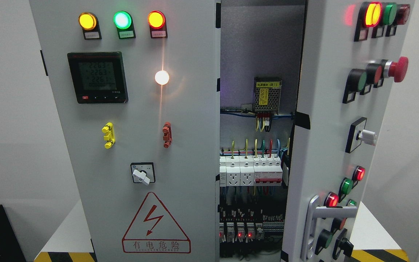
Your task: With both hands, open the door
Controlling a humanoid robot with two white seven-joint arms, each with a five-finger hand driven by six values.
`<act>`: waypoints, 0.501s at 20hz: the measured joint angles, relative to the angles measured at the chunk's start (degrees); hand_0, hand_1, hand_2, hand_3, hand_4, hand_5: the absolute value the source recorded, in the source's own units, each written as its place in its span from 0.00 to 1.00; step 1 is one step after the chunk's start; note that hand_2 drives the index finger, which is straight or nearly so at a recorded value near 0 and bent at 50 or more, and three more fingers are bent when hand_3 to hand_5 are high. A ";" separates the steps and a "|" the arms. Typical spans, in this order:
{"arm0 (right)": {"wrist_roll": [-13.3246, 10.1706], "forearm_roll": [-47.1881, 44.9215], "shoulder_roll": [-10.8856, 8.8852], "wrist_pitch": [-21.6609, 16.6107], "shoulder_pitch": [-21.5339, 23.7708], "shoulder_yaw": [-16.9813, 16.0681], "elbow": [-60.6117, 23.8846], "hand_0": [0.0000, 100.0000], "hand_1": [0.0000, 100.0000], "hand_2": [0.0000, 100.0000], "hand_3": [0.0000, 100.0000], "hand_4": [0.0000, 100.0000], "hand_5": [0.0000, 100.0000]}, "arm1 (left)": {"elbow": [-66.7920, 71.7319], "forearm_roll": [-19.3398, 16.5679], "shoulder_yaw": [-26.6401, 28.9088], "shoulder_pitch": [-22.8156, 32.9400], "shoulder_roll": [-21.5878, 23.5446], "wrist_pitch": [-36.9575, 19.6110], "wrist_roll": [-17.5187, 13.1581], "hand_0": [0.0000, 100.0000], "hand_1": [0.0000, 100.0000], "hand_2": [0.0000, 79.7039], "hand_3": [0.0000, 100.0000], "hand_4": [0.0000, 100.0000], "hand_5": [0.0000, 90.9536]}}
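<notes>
Neither robot hand nor arm shows in the head view, so their pose and the state of the fingers cannot be told, and no place can be given relative to a hand; places below follow the picture instead.

The grey electrical cabinet [260,43] fills most of the view. Its left door [140,145] faces the camera and looks closed or nearly so. The right door [326,127] stands swung outward, leaving a tall gap between the two through which the interior shows.

Low on the right door, a silver lever handle [331,211] sits beside a column of red and green buttons, with a red mushroom stop button [398,69] higher up.

The left door carries a digital meter [97,77], a red-bordered warning triangle [155,225], a white rotary switch [142,173] and three lit lamps, yellow, green and red, along the top.

Inside, a perforated power supply [267,95] hangs above a row of white breakers and sockets [250,171], with coloured wires between them.
</notes>
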 measured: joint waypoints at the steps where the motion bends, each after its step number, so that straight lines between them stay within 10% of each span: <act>1: 0.00 0.00 0.00 0.00 0.00 0.00 0.00 0.19 0.00 0.00 0.00 0.00 0.00 | 0.00 0.00 0.01 0.00 0.01 0.00 -0.04 0.00 0.00 0.00 0.00 0.00 0.00; 10: 0.00 -0.02 0.00 0.00 0.00 -0.02 0.00 0.19 0.00 0.00 0.00 0.00 0.00 | -1.46 0.00 -0.01 2.32 0.24 0.16 0.28 0.00 0.00 0.00 0.00 0.00 0.00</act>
